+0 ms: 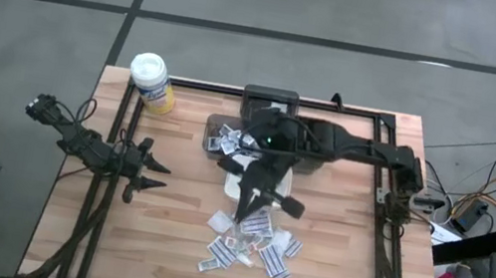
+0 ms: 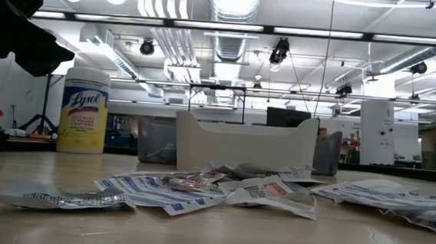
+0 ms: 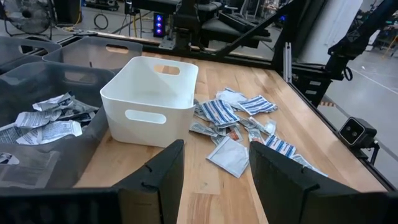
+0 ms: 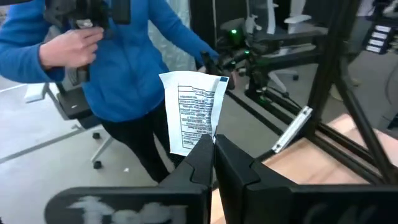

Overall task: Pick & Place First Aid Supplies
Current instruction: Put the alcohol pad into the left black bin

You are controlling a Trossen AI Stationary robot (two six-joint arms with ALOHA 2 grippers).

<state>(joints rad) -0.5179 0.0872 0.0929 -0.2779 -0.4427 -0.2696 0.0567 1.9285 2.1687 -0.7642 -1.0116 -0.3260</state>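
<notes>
High view: right gripper (image 1: 252, 203) and its arm cover most of the white dish (image 1: 233, 185) and part of the grey bin (image 1: 216, 126); the packet it pinches can't be made out there. Print on the loose packets (image 1: 250, 246) too small to read. Low view: right gripper not visible, left gripper cut off at the top left corner; dish base hidden behind the packet pile (image 2: 198, 190); rightmost packets run off the edge. Left wrist: grey bin (image 3: 37, 81) cropped at the frame edge. Right wrist: person (image 4: 118, 62) cut off above the shoulders and blurred; held packet (image 4: 193, 112) has its lower end hidden between the fingers, print unreadable.
</notes>
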